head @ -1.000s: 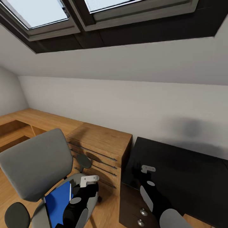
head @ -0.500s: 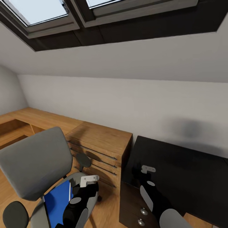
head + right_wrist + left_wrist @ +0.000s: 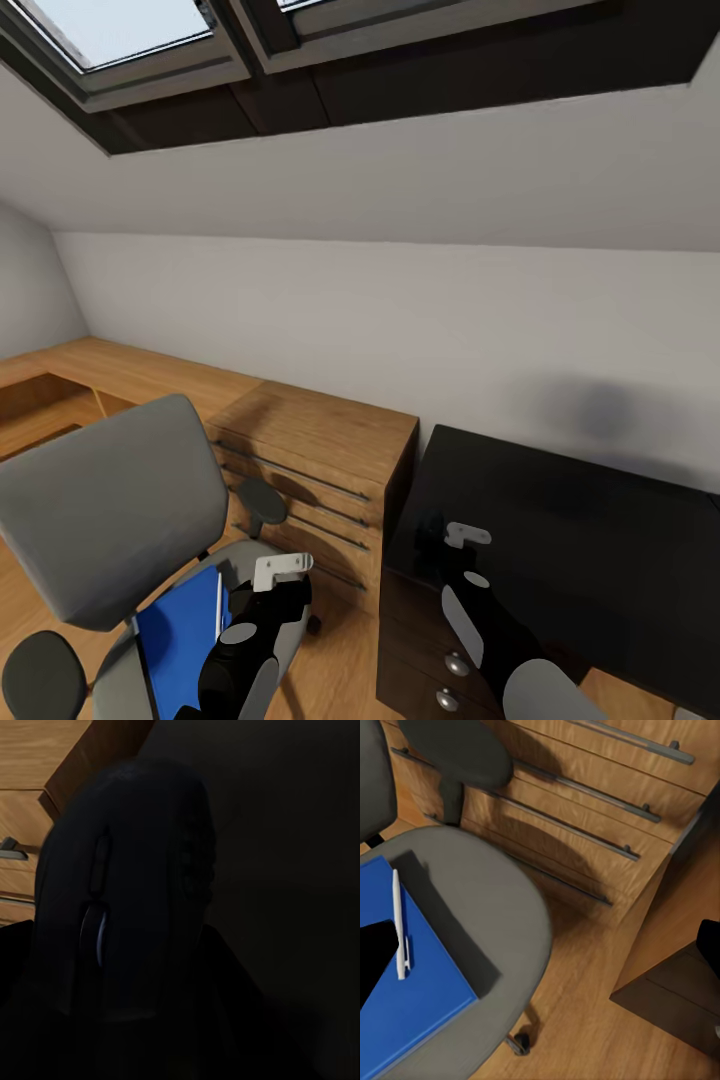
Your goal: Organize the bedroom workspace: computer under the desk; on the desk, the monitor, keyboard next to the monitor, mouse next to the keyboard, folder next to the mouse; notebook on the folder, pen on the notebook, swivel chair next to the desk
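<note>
Blue flat rectangular folder (image 3: 405, 997) lies on the grey padded swivel chair (image 3: 110, 510) seat; thin white pen (image 3: 399, 924) lies lengthwise along its edge; right hand (image 3: 432, 535) pinches the small dark rounded mouse (image 3: 127, 907) over the glossy black tabletop (image 3: 580, 540); left hand (image 3: 265, 590) state: cannot tell.

head view tipped lower — skylight (image 3: 120, 40) slipping upward

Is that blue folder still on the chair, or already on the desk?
On the chair. The folder lies flat on the chair's grey seat with a white pen on top; the desk beside it is bare here.
</note>
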You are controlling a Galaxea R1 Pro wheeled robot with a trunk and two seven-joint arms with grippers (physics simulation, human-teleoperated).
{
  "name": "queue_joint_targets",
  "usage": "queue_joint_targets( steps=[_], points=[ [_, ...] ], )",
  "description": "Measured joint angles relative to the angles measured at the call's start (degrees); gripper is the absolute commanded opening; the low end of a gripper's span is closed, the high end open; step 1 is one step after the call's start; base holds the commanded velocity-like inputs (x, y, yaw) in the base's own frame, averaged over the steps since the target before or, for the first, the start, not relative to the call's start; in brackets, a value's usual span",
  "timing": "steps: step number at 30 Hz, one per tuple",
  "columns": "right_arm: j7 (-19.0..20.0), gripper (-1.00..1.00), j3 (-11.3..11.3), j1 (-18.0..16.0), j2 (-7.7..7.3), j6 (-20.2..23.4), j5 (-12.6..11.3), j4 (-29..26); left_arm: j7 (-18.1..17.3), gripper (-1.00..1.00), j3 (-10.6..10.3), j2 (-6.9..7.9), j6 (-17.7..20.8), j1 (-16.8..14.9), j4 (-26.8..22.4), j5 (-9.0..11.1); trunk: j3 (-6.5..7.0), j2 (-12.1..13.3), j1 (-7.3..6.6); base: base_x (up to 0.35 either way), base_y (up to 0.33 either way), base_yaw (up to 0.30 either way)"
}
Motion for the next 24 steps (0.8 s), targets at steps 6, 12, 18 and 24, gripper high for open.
queue_joint_targets(
  steps=[6,12,18,24],
  points=[
    [0.16,-1.00,0.23,0.00,0.01,-0.03,0.00,0.00,-0.02,1.00,-0.01,0.00,0.00,0.00,0.01,0.00,-1.08,-2.41,1.32,0.000,0.000,0.000],
    [2.41,-1.00,0.41,0.00,0.04,-0.04,0.07,0.25,-0.01,1.00,0.01,0.00,0.00,0.00,0.02,0.00,-2.16,-4.82,2.64,0.000,0.000,0.000],
    [3.11,-1.00,0.47,0.00,0.10,-0.12,0.09,0.34,-0.05,1.00,-0.01,0.00,0.00,0.00,0.05,0.00,-3.24,-7.22,3.96,0.000,0.000,0.000],
    [3.12,-1.00,0.54,0.00,0.16,-0.19,0.16,0.34,-0.10,1.00,0.02,0.05,0.00,0.00,0.08,0.04,-3.60,-8.04,4.40,0.000,0.000,0.000]
  ],
)
